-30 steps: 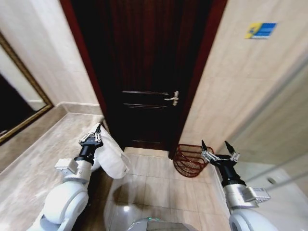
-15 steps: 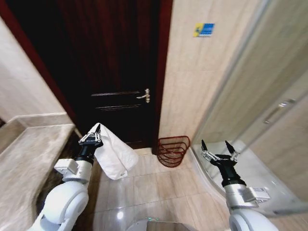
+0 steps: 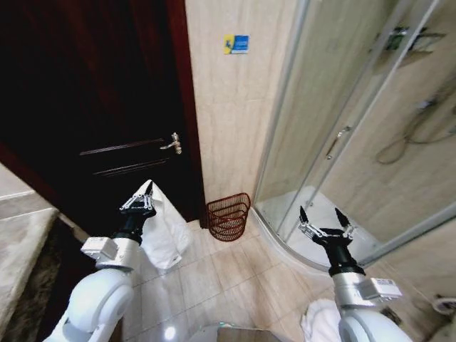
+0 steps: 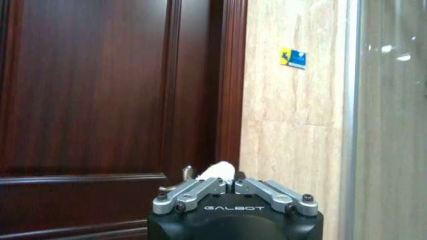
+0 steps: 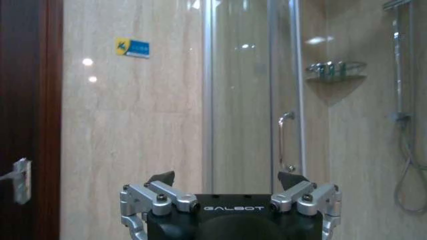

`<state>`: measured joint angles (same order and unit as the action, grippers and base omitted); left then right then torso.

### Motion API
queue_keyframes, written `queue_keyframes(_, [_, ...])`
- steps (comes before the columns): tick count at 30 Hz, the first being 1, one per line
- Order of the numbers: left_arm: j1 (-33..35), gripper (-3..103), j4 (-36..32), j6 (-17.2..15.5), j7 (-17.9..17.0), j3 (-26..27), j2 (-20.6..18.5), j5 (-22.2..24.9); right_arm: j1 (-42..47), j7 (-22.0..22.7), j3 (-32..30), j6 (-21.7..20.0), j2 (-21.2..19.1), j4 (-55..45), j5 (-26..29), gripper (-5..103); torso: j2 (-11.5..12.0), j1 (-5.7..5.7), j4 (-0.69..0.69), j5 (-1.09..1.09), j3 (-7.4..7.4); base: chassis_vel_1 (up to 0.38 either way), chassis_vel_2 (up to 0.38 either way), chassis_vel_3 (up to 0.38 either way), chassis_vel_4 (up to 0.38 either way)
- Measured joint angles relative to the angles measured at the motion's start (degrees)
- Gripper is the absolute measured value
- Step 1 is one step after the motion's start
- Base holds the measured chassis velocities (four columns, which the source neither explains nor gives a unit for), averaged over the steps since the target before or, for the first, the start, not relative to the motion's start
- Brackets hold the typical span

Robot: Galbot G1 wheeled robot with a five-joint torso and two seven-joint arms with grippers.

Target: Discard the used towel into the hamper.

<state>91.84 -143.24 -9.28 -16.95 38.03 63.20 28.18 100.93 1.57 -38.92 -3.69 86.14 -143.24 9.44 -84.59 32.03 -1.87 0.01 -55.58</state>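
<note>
Hamper (image 3: 229, 216) stands on the tiled floor at the far wall, between the dark door (image 3: 92, 107) on its left and the glass shower enclosure (image 3: 342, 135) on its right; open floor before it. Left gripper (image 3: 141, 202) pinches the white towel (image 3: 165, 231), raised near left. Right gripper (image 3: 324, 220) spread, holding nothing. View has swung right since 0.5 s ago; hamper now nearer centre.
</note>
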Motion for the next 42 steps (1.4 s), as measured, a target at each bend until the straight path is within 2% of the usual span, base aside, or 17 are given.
queue_keyframes(6, [-0.19,2,0.0,0.66,2.04,-0.4,-0.13,0.37,-0.03,0.34,-0.43,-1.47,0.0,0.0,-0.29,100,0.0,0.01,0.0,-0.01,0.0,0.0,0.0,0.0,0.0])
queue_keyframes(7, [-0.2,2,0.07,1.1,3.38,-0.62,-0.18,0.37,-0.04,0.61,-0.45,-1.73,0.06,0.0,-0.72,100,0.0,0.0,0.0,-0.01,0.0,0.0,0.0,0.0,0.0])
queue_keyframes(12, [0.13,2,0.63,1.83,5.65,-1.51,-0.21,0.29,-0.02,1.07,-0.32,-1.88,0.27,0.0,-1.45,100,0.0,0.0,0.0,-0.01,0.0,0.0,0.0,0.0,0.0])
queue_keyframes(42, [0.63,2,0.55,2.77,6.68,-1.54,-0.15,-1.41,0.24,0.44,-0.44,-0.52,0.6,0.0,-2.48,100,0.0,0.0,0.0,-0.01,0.0,-0.011,0.011,0.013,-0.014])
